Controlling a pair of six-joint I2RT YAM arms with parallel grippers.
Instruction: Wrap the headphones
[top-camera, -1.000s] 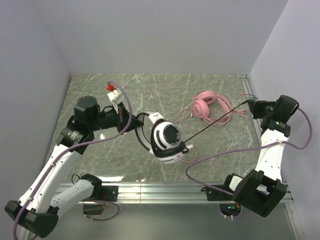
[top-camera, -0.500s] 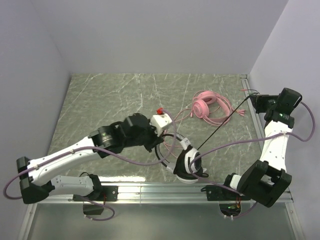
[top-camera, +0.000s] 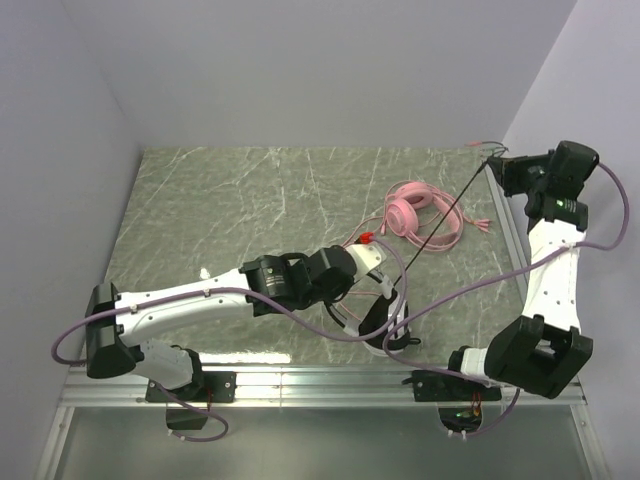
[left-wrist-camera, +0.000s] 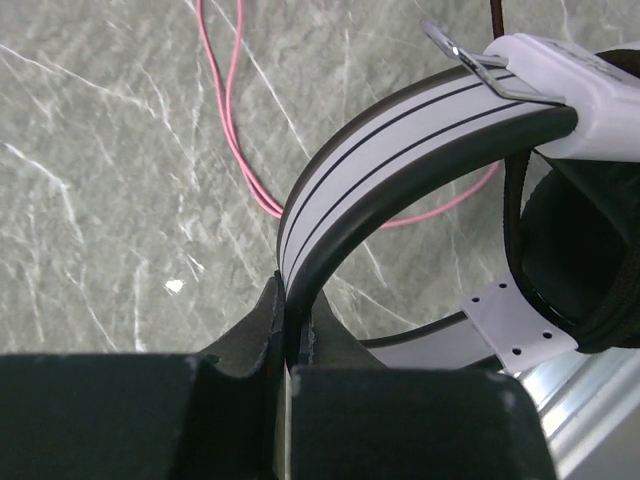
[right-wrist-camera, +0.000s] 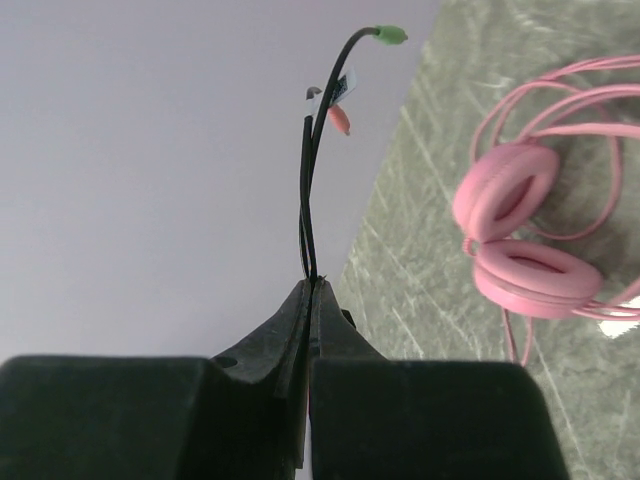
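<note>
Here left jaws clamp the black-and-white headset (left-wrist-camera: 400, 135), right jaws its cable (right-wrist-camera: 304, 210).

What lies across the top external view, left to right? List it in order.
left arm → black and white headphones → pink headphones → right gripper, shut on the black cable. The left gripper overlaps the black and white headphones it holds, so it is left out.
</note>
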